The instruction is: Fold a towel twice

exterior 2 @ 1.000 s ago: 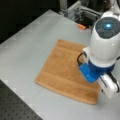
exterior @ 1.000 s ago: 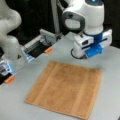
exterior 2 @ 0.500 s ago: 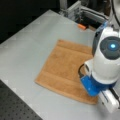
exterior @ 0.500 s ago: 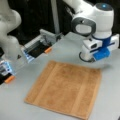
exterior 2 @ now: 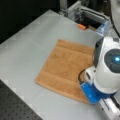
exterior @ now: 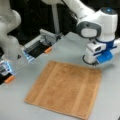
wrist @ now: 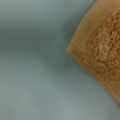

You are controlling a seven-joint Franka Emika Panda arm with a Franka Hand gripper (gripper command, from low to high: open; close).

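The tan, orange-brown towel [exterior: 65,87] lies spread flat and unfolded on the grey table [exterior: 70,47], with lighter stripe bands running near two edges. It shows in both front views [exterior 2: 65,67]. My gripper [exterior: 93,61] hangs low over the towel's far right corner, under the white and blue wrist. In a front view the wrist body hides the gripper's fingers [exterior 2: 83,78] above the towel's right edge. The wrist view shows only the towel's corner [wrist: 100,50] on bare table, with no fingers in sight.
A second white arm [exterior: 10,37] stands at a front view's left, beside a grey metal fixture with a black tray [exterior: 40,46]. Small orange pieces [exterior: 48,50] [exterior: 9,79] lie near it. The table edge and a dark perforated board [exterior 2: 15,105] run along a front view's bottom left.
The arm has moved to a front view's right and come down toward the towel's far right corner. The towel has not moved.
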